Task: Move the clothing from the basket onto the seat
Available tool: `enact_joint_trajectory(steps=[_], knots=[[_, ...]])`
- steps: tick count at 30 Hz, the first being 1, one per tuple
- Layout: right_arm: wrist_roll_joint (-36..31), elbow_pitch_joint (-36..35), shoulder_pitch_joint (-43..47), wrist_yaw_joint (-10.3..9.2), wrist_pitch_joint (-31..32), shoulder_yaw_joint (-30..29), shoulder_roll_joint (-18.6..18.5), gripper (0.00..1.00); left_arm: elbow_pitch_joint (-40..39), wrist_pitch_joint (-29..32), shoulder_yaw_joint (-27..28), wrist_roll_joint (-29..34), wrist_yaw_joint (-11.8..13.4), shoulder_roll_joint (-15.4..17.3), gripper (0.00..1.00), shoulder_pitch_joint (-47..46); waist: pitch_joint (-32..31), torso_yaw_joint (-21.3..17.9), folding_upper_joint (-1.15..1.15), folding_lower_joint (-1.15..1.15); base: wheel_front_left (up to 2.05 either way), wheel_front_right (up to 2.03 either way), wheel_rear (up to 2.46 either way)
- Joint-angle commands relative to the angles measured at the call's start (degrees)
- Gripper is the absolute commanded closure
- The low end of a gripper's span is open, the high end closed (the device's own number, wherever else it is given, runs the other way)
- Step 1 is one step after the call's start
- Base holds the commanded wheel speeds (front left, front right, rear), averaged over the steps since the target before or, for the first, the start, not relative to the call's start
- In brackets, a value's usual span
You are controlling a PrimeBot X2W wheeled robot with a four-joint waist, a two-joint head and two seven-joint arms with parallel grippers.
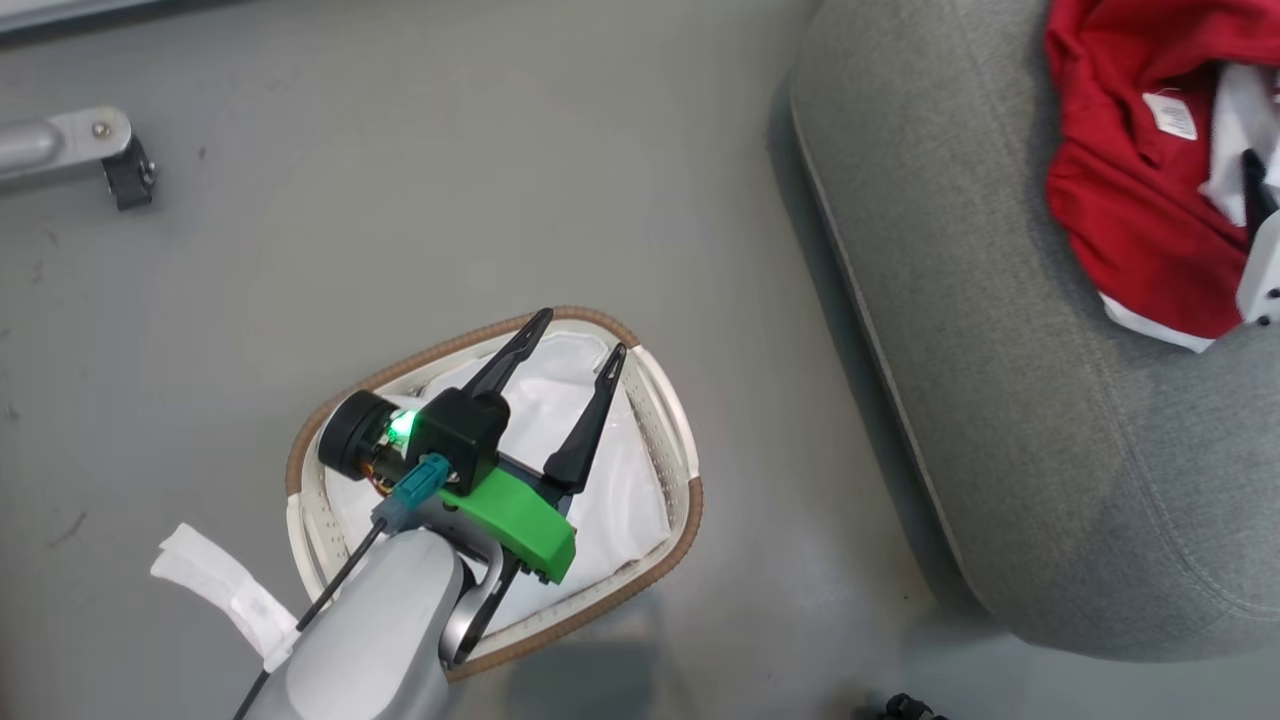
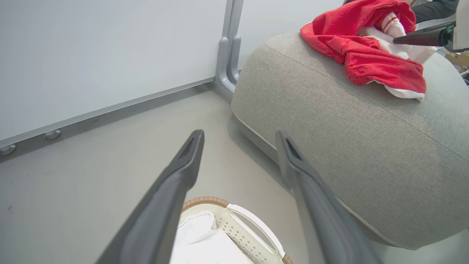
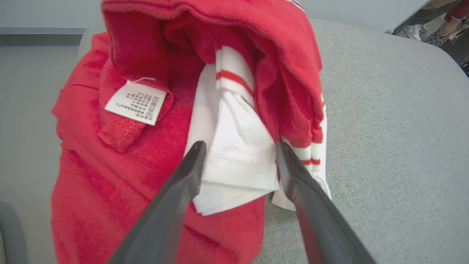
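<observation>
Red clothing [image 1: 1130,190] lay heaped on the grey seat [image 1: 1000,350], with both pincers spread.

The left pincer [image 1: 582,333] hung with its long dark fingers apart, gripping nothing. Directly beneath it sat the oval basket [image 1: 668,425] of perforated cream plastic with a brown woven rim and a crumpled white cloth lining [image 1: 630,490], on the smooth grey floor [image 1: 400,200]. The rounded, coarse-woven seat bulged to that pincer's right. The right pincer [image 3: 240,145] was also parted, its tips straddling a folded white hem of the plush clothing. Ribbed, red-striped cuffs lay just ahead of it, and a small printed label [image 3: 136,106] lay ahead to its left.
</observation>
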Motion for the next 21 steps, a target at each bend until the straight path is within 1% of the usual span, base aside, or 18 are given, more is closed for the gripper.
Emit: enact_joint_trajectory(steps=[1,6,10,16,19,21], knots=[[0.8,-0.7,1.6,-0.06,-0.7,0.9,0.2,0.00,-0.2,0.0,0.7,-0.1,0.2,0.3,0.00,1.1,-2.9,-2.1,0.00,0.00,0.00,0.00,0.00],[3.0,-3.7,4.4,-0.06,-1.9,4.7,-0.2,0.00,-0.8,0.0,3.4,-0.8,0.5,-0.6,0.00,3.4,-6.7,-2.9,0.00,0.00,0.00,0.00,0.00],[3.8,-6.7,5.4,-0.06,-3.2,6.3,-1.2,0.00,-1.2,0.0,6.0,-1.1,0.6,-1.5,0.00,5.4,-9.7,-2.2,0.00,0.00,0.00,0.00,0.00],[2.4,-11.8,6.2,-0.06,-5.6,6.2,-1.6,0.00,-1.8,0.0,10.6,-1.2,0.7,-3.0,0.00,8.4,-13.6,0.9,0.00,0.00,0.00,0.00,0.00],[1.2,-13.9,7.3,-0.06,-7.6,5.1,-0.9,0.00,-2.3,0.0,13.0,-0.9,0.7,-3.8,0.00,9.6,-15.2,3.1,0.00,0.00,0.00,0.00,0.00],[0.1,-15.0,8.0,-0.05,-8.9,4.1,0.3,0.00,-2.6,0.0,14.7,-0.7,0.7,-4.4,0.00,10.2,-16.1,4.6,0.00,0.00,0.00,0.00,0.00]])
